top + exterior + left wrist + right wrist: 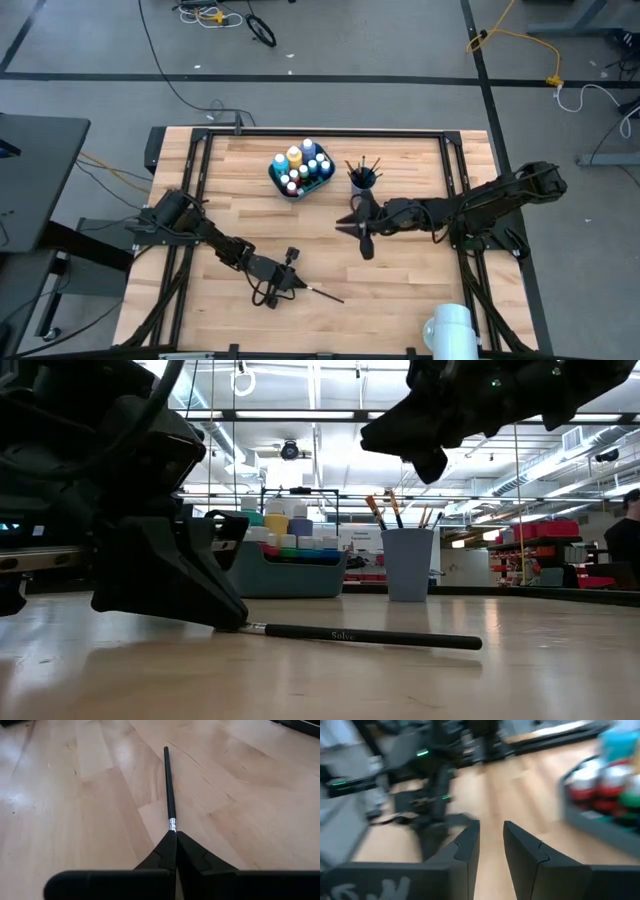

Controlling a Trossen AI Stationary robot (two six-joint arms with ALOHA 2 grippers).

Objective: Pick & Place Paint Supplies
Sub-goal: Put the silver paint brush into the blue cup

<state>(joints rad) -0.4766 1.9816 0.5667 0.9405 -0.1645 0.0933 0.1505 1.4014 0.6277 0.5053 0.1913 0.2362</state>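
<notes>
Left hand: low at the near middle of the table, fingers clenched on the bristle end of a brush.
Brush: lies flat on the wood, its dark handle reaching away from the left hand; the silver ferrule sits right at the fingertips. In the low view the handle touches the table along its length.
Right hand: raised above the table, just in front of the cup; its fingers stand a little apart with nothing between them.
Cup: right of the bin, near the far middle of the table, with several brushes standing upright in it.
Bin: holds the white-capped paint bottles packed close together; blue, yellow and red ones show from above.
Bottles and bin: well apart from the left hand and the flat brush.
</notes>
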